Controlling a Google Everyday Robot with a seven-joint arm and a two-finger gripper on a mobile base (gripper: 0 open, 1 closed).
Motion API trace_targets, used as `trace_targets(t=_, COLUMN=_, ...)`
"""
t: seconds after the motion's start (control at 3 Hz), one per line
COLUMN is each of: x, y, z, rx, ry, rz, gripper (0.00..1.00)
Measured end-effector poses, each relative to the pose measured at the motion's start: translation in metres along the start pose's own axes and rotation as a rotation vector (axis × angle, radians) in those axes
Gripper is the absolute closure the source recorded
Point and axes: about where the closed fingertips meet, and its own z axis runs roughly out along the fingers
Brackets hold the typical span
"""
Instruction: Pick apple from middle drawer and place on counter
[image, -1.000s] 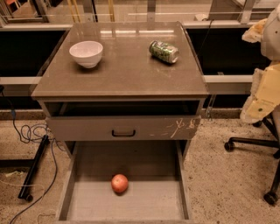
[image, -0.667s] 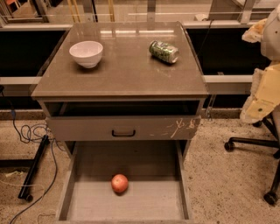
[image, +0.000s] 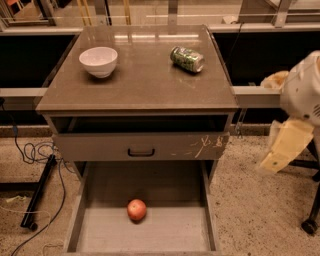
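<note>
The apple (image: 136, 210), small, red with a paler patch, lies on the floor of the open middle drawer (image: 150, 235), left of centre. The counter (image: 145, 82) is the cabinet's flat grey-brown top. My gripper (image: 282, 150) hangs on the white and cream arm at the right edge of the view. It is right of the cabinet, higher than the counter. It is well to the right of the apple and above it, touching nothing.
A white bowl (image: 98, 61) and a green drink can (image: 187, 59) lying on its side are on the counter. The upper drawer front (image: 140, 147) with a black handle overhangs the back of the open drawer. Cables (image: 30, 150) and a black stand lie on the floor at the left. An office chair base (image: 312, 220) is at the right.
The arm at the right has come lower and slightly left. The apple, the bowl, the can and the drawers have not moved.
</note>
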Motion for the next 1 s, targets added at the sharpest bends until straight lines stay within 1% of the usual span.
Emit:
trace_targets(t=0.33, x=0.01, y=0.029, z=0.04, rx=-0.035, ry=-0.109, rz=0.024, gripper=0.0)
trace_targets(t=0.67, x=0.016, y=0.054, z=0.078, rx=-0.055, ry=-0.182, rz=0.036, gripper=0.0)
trace_targets(t=1.0, x=-0.013, y=0.076, z=0.128, rx=-0.07, ry=-0.267, rz=0.032, gripper=0.0)
